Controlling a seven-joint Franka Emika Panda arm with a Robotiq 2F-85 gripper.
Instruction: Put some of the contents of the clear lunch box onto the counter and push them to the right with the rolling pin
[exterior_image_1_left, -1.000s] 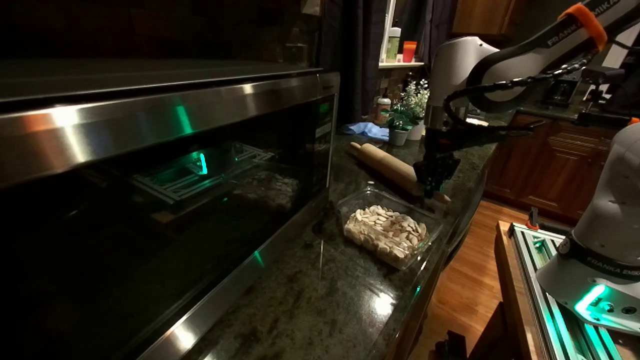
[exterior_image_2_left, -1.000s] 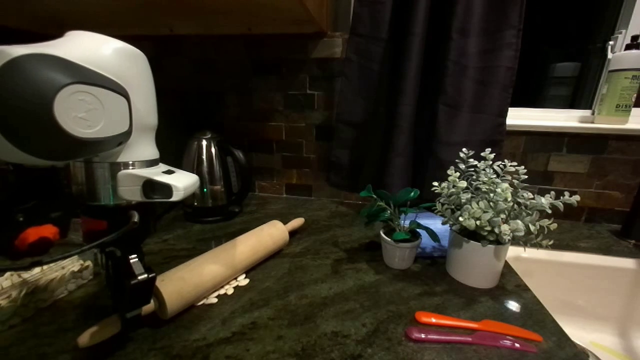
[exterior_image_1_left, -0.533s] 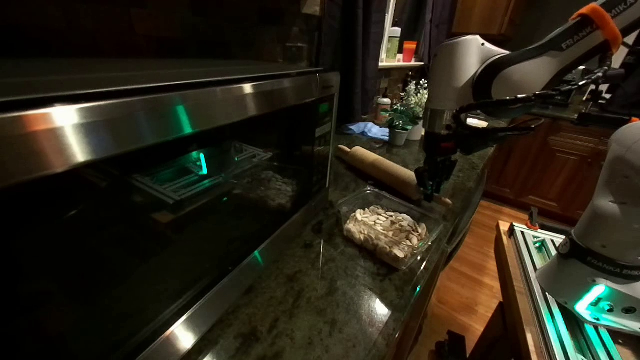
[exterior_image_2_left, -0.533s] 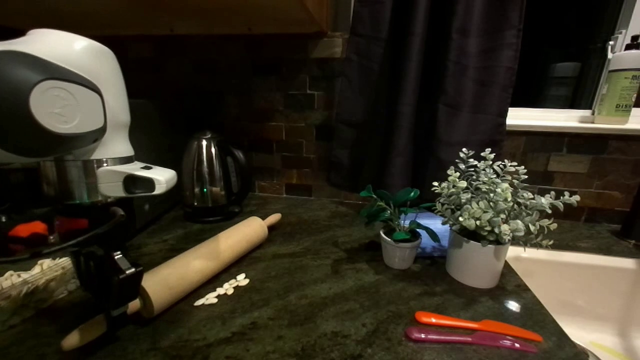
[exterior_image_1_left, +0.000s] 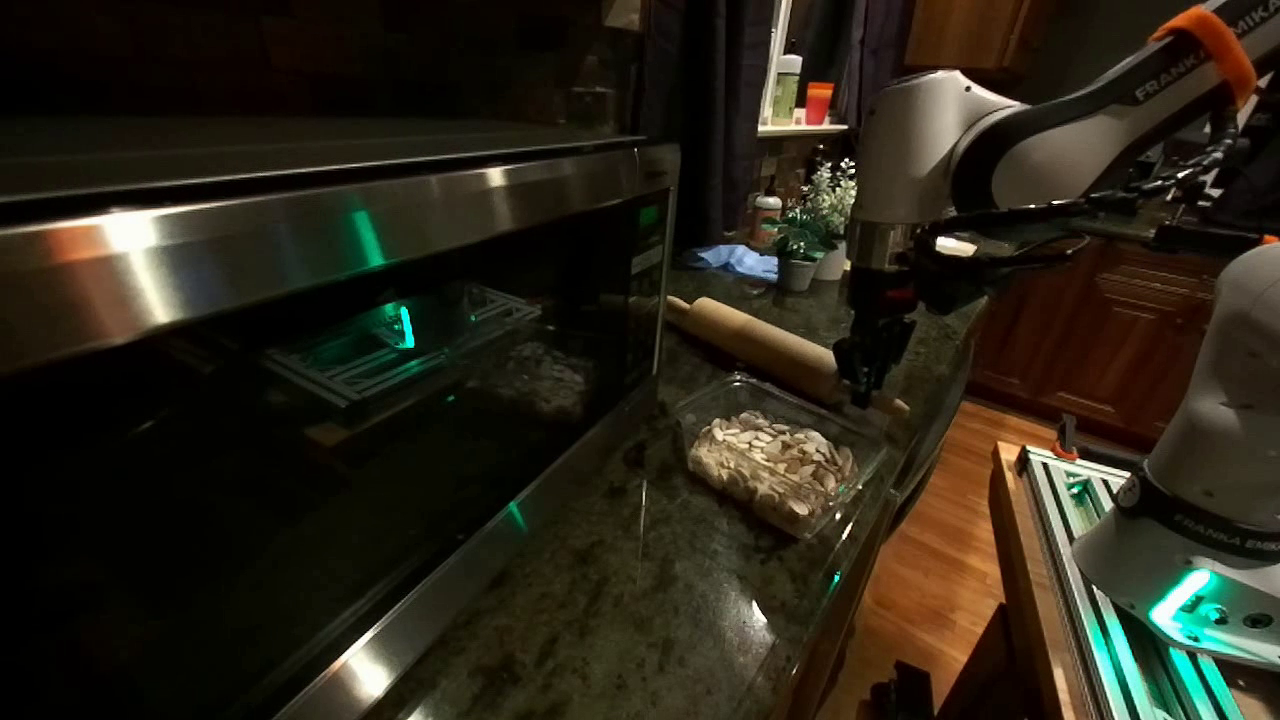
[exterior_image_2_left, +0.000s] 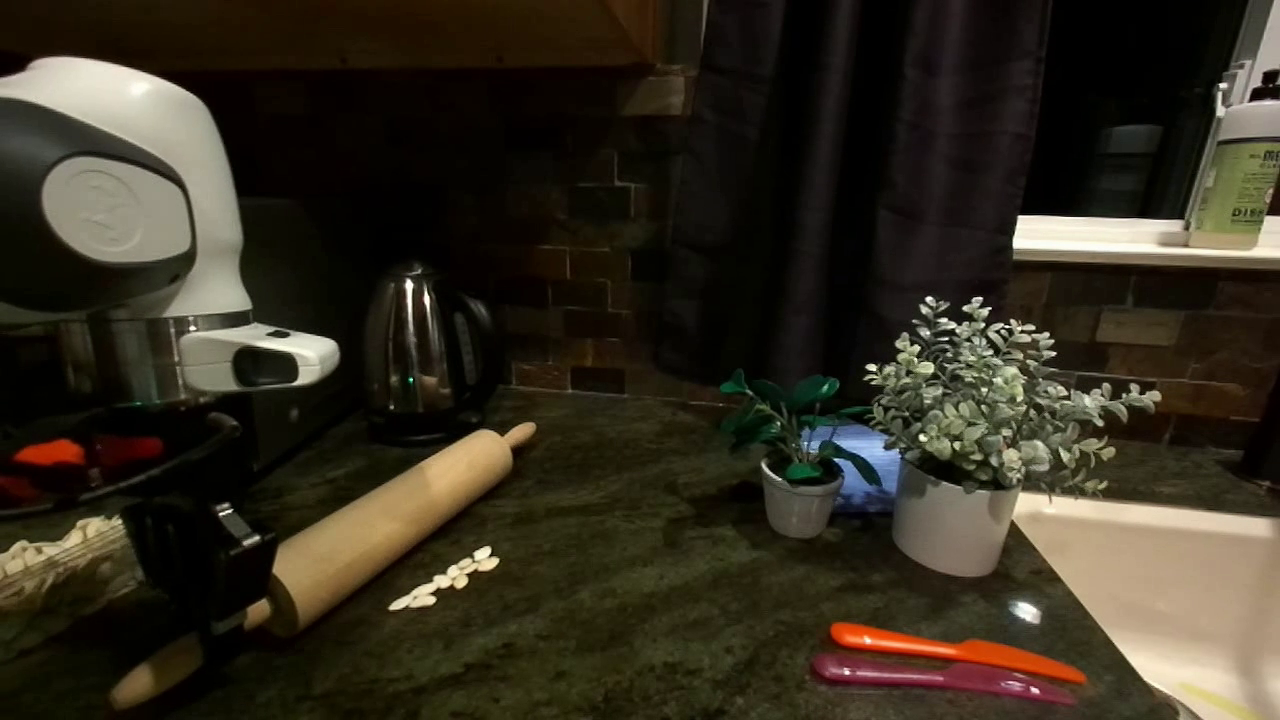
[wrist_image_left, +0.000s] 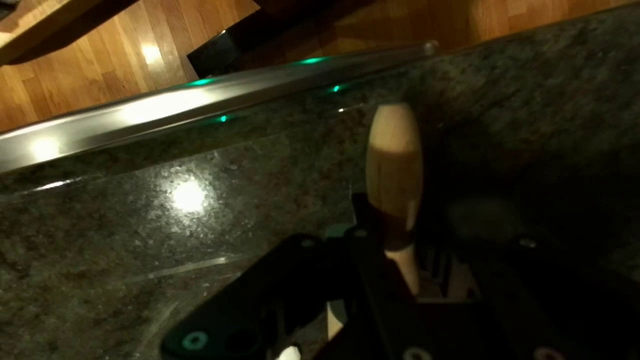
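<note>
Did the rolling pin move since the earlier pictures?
Yes. In an exterior view, the rolling pin has moved to the picture's left, farther from the little plant pot.

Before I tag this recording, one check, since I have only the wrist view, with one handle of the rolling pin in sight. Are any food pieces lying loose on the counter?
Observer: Yes. In an exterior view, a short row of pale pieces lies on the counter.
Reviewer: Is anything pressed up against them?
Observer: Not the rolling pin; that same view shows a strip of bare stone between it and the row.
Reviewer: Is there more of the food elsewhere?
Observer: Yes. Both exterior views show a heap of it in the clear lunch box.
</note>
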